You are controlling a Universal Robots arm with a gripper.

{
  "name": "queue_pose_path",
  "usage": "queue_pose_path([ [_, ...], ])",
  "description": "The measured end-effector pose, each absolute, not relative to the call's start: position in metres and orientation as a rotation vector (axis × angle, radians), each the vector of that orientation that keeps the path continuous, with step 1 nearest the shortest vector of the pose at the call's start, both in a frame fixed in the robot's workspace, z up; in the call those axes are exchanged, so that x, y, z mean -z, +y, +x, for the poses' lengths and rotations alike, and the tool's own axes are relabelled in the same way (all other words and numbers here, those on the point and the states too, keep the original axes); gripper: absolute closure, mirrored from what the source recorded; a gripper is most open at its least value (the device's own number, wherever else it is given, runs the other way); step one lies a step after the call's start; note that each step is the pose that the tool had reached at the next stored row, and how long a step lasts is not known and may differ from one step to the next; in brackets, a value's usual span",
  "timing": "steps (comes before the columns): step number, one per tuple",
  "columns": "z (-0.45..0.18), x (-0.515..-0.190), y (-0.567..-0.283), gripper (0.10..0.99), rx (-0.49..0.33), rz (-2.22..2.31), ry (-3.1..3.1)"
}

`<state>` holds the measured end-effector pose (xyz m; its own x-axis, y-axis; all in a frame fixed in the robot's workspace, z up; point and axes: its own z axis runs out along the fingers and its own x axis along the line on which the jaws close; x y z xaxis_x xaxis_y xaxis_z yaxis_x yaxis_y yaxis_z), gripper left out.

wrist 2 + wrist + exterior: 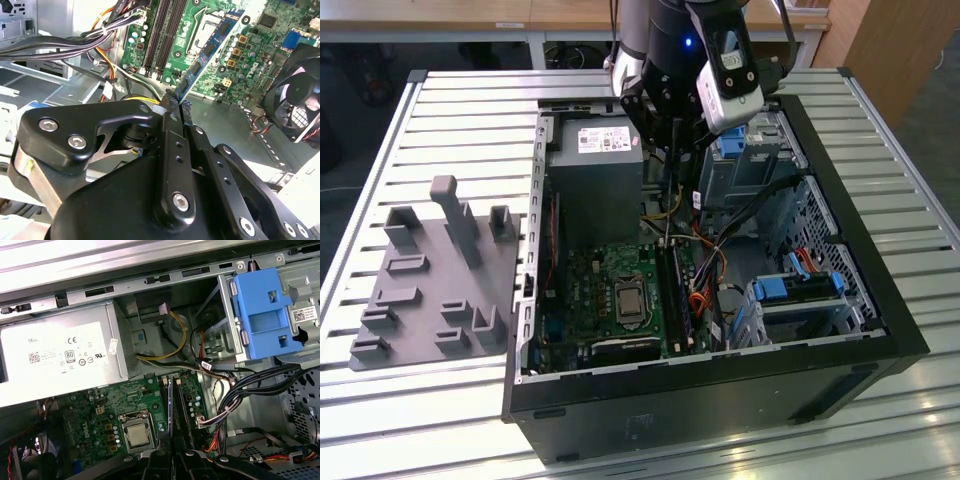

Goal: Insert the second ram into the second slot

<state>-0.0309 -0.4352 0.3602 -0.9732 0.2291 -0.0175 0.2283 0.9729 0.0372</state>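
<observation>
1. Where the arm stands over the open computer case [720,390], the gripper [179,106] is closed narrowly on one short end of the second ram [212,47], a thin blue stick.
2. Seen in the second wrist view, the second ram runs straight out from the fingertips [170,107] toward the green motherboard [250,55], with its chips showing along one face.
3. Seen in the first wrist view, the stick appears edge-on and lies lengthwise in line with the dark memory slots [184,405], which sit just beside the processor socket [136,434].
4. Whether the free end of the stick touches a slot cannot be told, nor which slot lies beneath it. Most of its length stands clear of the board.
5. Seen in the exterior view, the gripper hangs inside the case between the grey power supply [595,175] and the drive bays, which carry light-blue clips [770,290].
6. A black fan [300,100] sits at the edge of the board in the second wrist view.
7. A grey fixture tray [430,290] lies on the slatted table [460,110] at the exterior view's left, well apart from the gripper.
</observation>
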Motion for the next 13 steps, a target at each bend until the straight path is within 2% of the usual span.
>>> queue_pose_path([
  [13,-0.0308,-0.3524,-0.4362,0.949,-0.055,0.359,3.099],
])
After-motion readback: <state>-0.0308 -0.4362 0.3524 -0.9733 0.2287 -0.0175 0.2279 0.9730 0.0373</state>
